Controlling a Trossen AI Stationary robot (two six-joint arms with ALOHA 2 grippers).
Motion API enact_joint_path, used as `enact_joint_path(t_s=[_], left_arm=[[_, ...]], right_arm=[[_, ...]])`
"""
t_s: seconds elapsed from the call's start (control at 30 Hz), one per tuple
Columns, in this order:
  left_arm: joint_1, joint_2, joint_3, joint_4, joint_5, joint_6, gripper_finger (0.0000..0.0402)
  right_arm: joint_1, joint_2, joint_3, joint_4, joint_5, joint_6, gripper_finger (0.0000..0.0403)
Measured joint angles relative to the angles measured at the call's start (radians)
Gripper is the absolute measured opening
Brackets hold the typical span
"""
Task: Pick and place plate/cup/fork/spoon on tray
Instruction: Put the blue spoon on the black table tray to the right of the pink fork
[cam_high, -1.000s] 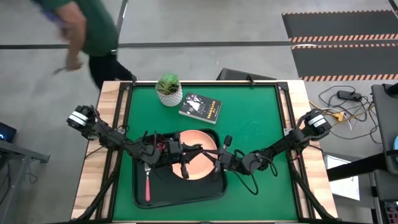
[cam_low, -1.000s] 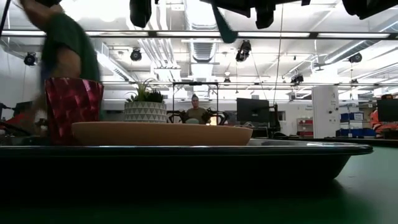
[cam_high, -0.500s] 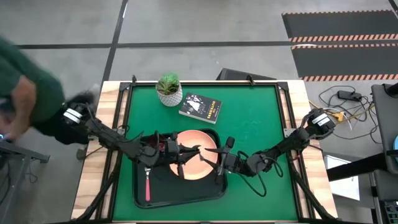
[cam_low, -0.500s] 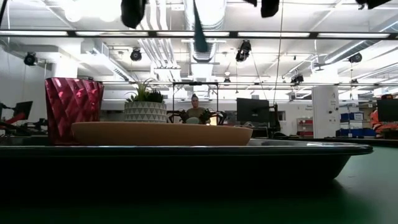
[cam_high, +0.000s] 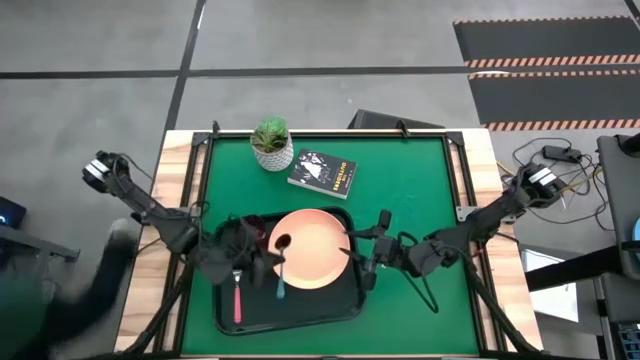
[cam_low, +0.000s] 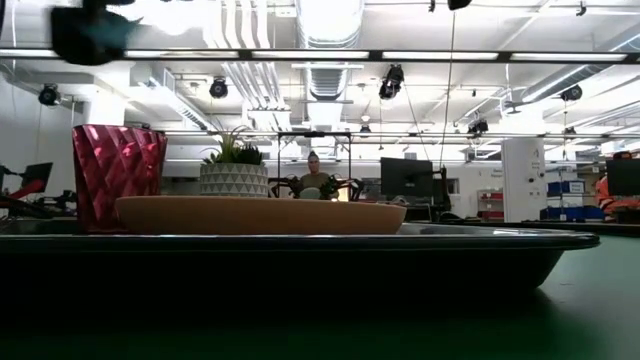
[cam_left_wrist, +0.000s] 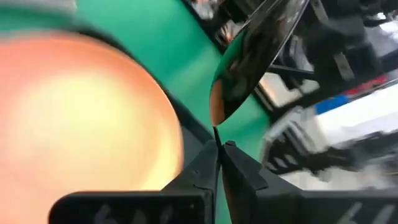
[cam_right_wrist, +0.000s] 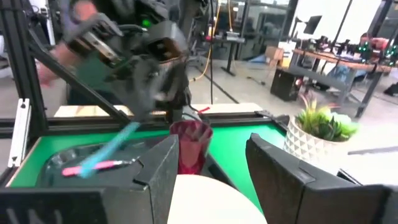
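The black tray (cam_high: 310, 308) lies on the green mat at the near left. On it sit the salmon plate (cam_high: 315, 255), the maroon cup (cam_high: 252, 228) at its far left corner, and the pink-handled fork (cam_high: 237, 300) along its left side. My left gripper (cam_high: 268, 262) is shut on the blue-handled spoon (cam_high: 281, 282) over the plate's left rim. My right gripper (cam_high: 372, 250) stands open at the tray's right rim. Its fingers are spread on either side of the plate's right rim and touch nothing. My left gripper pinches the spoon's thin metal neck (cam_left_wrist: 216, 127) between its two fingertips, just behind the bowl (cam_left_wrist: 252, 59). The fingers come from the table's left and lie across the spoon. The blue handle (cam_right_wrist: 109, 149) slants down toward the tray. I cannot tell whether its end touches.
A white pot with a green plant (cam_high: 271, 145) and a small black book (cam_high: 322, 173) stand at the far side of the mat. The mat to the right of the tray is bare. A blurred person (cam_high: 60, 310) shows beyond the table's near left corner.
My right gripper has opened, let go of the spoon and drawn back toward the table's right edge. The plate stays on the tray. My left gripper has carried the spoon from over the plate's middle toward its left rim. The person has moved from far left to near left.
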Motion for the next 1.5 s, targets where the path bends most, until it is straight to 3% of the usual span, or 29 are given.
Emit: enact_joint_path(t_s=[0.23,0.53,0.83,1.1,1.5], left_arm=[[-0.121,0.078,0.000,-0.026,0.021,-0.281,0.0000],[-0.183,0.185,0.000,-0.379,0.078,-0.710,0.0000],[-0.183,0.287,-0.001,-0.408,0.192,-0.847,0.0000],[-0.184,0.271,-0.055,-0.426,0.205,-0.943,0.0000],[-0.184,0.265,-0.075,-0.422,0.223,-0.945,0.0000]], right_arm=[[0.000,-0.042,0.000,-0.127,-0.008,0.075,0.0178],[0.000,-0.036,0.000,-0.131,-0.008,0.077,0.0174],[0.000,-0.036,0.000,-0.134,-0.008,0.077,0.0173],[0.000,-0.036,0.000,-0.146,-0.007,0.077,0.0173],[0.000,-0.035,0.000,-0.147,-0.007,0.077,0.0173]])
